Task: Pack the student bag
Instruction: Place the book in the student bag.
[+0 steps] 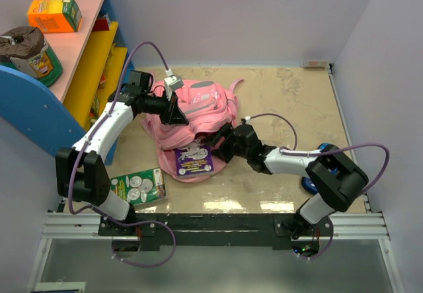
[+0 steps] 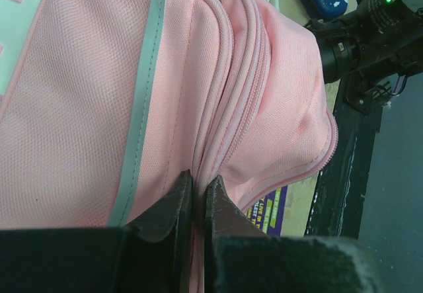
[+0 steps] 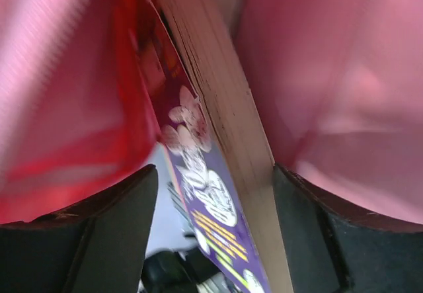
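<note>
The pink student bag (image 1: 198, 111) lies in the middle of the table, its opening toward the arms. My left gripper (image 1: 173, 111) is shut on a fold of the bag's fabric by the zip seam (image 2: 197, 186), at its upper left side. A purple book (image 1: 193, 159) sticks out of the opening, partly under the flap. My right gripper (image 1: 221, 144) is at the opening. In the right wrist view it (image 3: 215, 194) is open, with the book (image 3: 228, 141) standing between the fingers close to the right one and pink fabric on both sides.
A green book (image 1: 137, 186) lies at the front left by the left arm's base. A small blue pouch (image 1: 309, 184) lies behind the right arm at the front right. A blue and yellow shelf (image 1: 73, 75) with boxes stands at the left.
</note>
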Tool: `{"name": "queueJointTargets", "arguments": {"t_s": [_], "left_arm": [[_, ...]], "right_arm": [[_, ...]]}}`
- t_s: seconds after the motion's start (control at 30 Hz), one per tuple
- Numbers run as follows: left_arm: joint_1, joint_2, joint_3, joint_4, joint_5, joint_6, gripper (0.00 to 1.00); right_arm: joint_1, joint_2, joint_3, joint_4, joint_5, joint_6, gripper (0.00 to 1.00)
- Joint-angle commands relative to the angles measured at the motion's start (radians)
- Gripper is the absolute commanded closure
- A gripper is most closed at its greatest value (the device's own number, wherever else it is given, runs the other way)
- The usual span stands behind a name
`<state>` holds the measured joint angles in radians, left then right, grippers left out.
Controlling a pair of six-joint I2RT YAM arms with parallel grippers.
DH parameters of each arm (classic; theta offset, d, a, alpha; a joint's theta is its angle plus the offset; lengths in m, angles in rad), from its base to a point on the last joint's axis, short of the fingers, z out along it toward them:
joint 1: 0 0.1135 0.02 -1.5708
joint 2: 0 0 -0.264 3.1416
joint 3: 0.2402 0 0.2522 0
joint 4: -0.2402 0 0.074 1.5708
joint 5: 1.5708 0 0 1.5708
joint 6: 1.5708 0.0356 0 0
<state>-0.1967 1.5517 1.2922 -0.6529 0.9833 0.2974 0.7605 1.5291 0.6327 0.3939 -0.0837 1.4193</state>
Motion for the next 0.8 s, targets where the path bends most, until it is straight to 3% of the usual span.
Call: {"name": "queueJointTargets", "arguments": {"t_s": [0.0,0.23,0.4,0.53,0.57,0.63,0.67,0.7,0.77], "left_arm": [[0.0,-0.028,0.044,0.032,0.098,-0.058,1.0],[-0.001,-0.033,0.044,0.024,0.095,-0.057,1.0],[0.0,-0.042,0.042,0.021,0.091,-0.053,1.0],[0.0,-0.035,0.036,0.012,0.091,-0.038,1.0],[0.002,-0.033,0.036,0.012,0.092,-0.037,1.0],[0.0,-0.03,0.036,0.015,0.094,-0.037,1.0],[0.002,-0.03,0.036,0.018,0.092,-0.038,1.0],[0.0,-0.025,0.038,0.021,0.092,-0.041,1.0],[0.0,-0.022,0.051,0.016,0.091,-0.041,1.0]], "right_arm": [[0.019,0.104,0.154,0.094,0.039,0.067,0.29],[0.057,0.166,0.286,0.031,0.18,0.07,0.4],[0.056,0.061,0.306,-0.147,0.312,-0.106,0.26],[0.054,-0.108,0.188,-0.22,0.377,-0.175,0.27],[0.054,-0.144,0.147,-0.23,0.386,-0.222,0.31],[0.071,-0.228,0.083,-0.227,0.366,-0.252,0.52],[0.079,-0.245,0.065,-0.218,0.351,-0.308,0.64],[0.106,-0.263,0.056,-0.227,0.351,-0.324,0.83],[0.185,-0.29,0.033,-0.234,0.355,-0.403,0.93]]}}
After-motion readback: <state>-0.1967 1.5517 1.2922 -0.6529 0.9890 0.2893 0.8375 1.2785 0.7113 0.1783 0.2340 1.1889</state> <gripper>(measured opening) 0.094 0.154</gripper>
